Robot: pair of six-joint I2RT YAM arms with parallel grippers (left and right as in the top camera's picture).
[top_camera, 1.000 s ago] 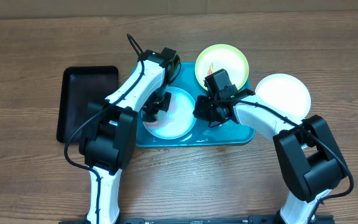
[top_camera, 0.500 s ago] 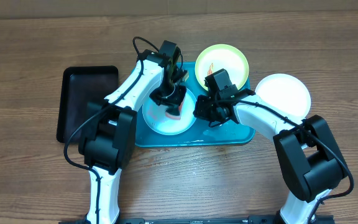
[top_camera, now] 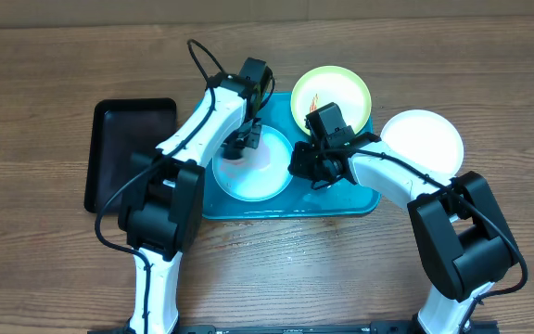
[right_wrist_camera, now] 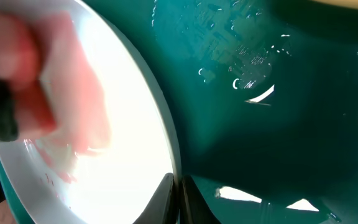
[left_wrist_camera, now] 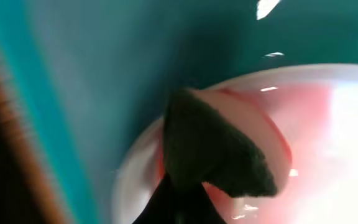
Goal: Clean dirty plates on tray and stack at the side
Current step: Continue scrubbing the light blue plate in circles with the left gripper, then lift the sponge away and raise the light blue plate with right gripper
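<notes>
The turquoise tray is seen at the middle of the wooden tabletop, with a smaller black tray just beside its left edge. The teal-rimmed plate is laid flat in the tray's left half, its white inside partly covered by a pink smear. The yellow-green plate, marked with red streaks, is set at the tray's far right corner and overlaps the rim there. The white plate is placed on the tabletop just off the tray's right edge. The left gripper is closed around a sponge with a dark scouring face, which is pressed onto the teal-rimmed plate near its far left rim. The right gripper is closed on that plate's right rim, just above the wet tray floor.
</notes>
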